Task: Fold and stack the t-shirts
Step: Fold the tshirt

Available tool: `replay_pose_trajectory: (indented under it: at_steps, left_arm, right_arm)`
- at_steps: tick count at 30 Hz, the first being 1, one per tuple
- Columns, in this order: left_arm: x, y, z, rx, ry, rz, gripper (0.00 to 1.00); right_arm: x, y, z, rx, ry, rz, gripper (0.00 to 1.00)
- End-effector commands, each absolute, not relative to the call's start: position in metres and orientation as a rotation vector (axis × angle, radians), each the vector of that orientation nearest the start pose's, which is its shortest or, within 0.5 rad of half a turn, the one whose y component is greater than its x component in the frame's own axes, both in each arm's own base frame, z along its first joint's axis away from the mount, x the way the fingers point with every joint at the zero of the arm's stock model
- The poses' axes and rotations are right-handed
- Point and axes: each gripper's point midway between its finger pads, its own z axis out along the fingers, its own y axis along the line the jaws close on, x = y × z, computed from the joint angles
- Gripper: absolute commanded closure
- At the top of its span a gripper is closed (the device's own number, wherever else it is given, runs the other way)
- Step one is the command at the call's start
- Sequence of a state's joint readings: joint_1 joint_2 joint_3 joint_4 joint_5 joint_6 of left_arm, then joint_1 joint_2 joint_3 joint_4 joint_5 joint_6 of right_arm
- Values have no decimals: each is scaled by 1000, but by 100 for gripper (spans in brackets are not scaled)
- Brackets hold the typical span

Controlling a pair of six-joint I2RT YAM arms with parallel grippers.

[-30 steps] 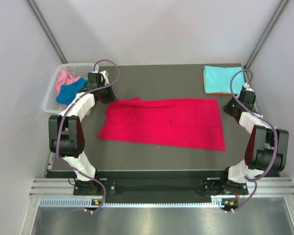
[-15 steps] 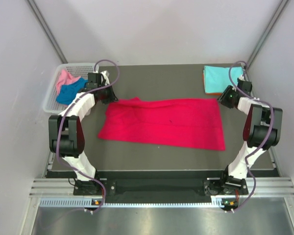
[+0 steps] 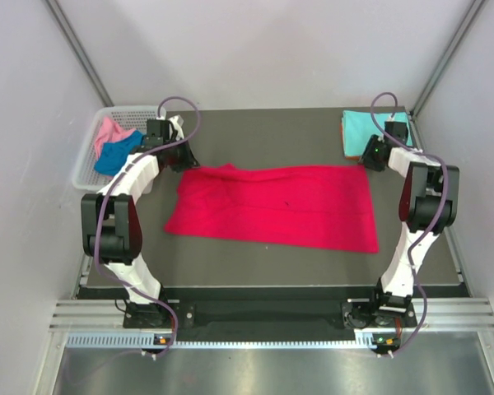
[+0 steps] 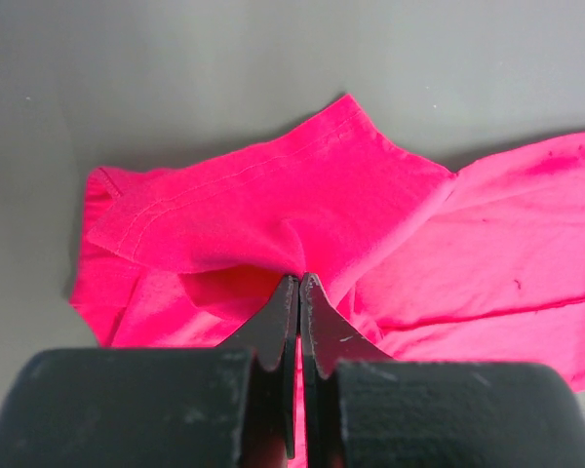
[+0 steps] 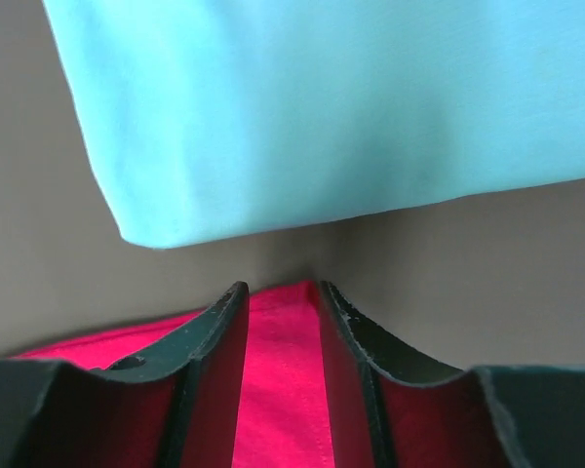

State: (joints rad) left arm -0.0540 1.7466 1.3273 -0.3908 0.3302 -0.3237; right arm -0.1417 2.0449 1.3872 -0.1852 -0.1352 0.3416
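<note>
Left gripper [image 4: 299,279] is pinching crimson t-shirt [image 3: 280,206] at far-left corner; right gripper [image 5: 279,291] is part-open, closing on far-right corner.

Black left pincer [image 4: 299,283] at bottom centre, jaws pressed together, tips pinching a puckered fold | bright red t-shirt [image 4: 302,210] spread across the middle, stitched hem along a folded-over flap at left, right part reaching the frame edge | bare grey worktop [image 4: 224,68] above and at left.
</note>
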Motion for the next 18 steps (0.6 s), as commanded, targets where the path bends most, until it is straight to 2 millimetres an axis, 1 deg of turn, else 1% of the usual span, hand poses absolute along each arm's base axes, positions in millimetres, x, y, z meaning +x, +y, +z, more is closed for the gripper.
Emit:
replay_pose_trajectory:
  at_steps: [1,3,5,6,7,11,18]
  left_arm:
    - [454,-98,143,-145,2361,-607,100]
    - [454,-98,143,-151,2371,-605,100]
    - [454,-99,145,-149,2367,-612,100]
    - [455,-98,145,-149,2364,-610,100]
    - [456,-99,146,-148,2359,-612,100]
    - [455,-99,145,-143,2362,-616,100]
    - [455,-99,142,-148,2370,-617,100]
  right_arm:
    - [508,-37,42,494,2381,177,65]
    - [505,-35,42,487,2399,152,65]
    - [502,-38,43,483,2412,101,66]
    - [501,-35,44,463,2417,91,66]
    - [501,-38,44,466,2415,54,66]
    - [502,-38,45,459,2418,33,66]
    - [509,-33,45,429,2418,51,67]
